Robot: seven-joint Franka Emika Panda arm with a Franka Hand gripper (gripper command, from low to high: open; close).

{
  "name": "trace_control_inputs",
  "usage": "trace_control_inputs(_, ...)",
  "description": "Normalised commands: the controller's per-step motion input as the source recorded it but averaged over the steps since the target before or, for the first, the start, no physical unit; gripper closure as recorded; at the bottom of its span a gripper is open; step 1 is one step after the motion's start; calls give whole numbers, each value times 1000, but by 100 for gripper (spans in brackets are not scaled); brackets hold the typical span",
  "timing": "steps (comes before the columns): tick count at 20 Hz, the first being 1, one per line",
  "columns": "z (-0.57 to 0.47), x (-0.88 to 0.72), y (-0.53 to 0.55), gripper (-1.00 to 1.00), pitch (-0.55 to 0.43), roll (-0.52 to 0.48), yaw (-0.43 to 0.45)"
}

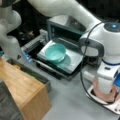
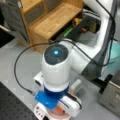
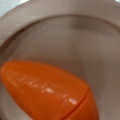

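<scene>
Hovering low over a pinkish bowl (image 1: 108, 96), the end effector (image 1: 106, 93) is lowered into it in a front view; whether its fingers are spread or pressed together cannot be told, since they are hidden by the wrist housing. An orange carrot-shaped object (image 3: 47, 92) is seen directly beneath in the wrist view, lying against the bowl's curved wall, likely settled there by the slope. A teal bowl (image 1: 55, 51) rests well apart on the open oven door (image 1: 72, 62), above the grey surface (image 1: 70, 100).
</scene>
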Motion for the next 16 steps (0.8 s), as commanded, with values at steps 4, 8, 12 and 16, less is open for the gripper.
trace_control_inputs(4, -103, -169, 38, -100, -54, -214, 32)
trace_control_inputs(8, -124, -182, 44, -100, -84, -206, 24)
trace_control_inputs(12, -143, -203, 68, -100, -109, -190, 23)
trace_control_inputs(16, -163, -227, 91, -100, -133, -173, 28)
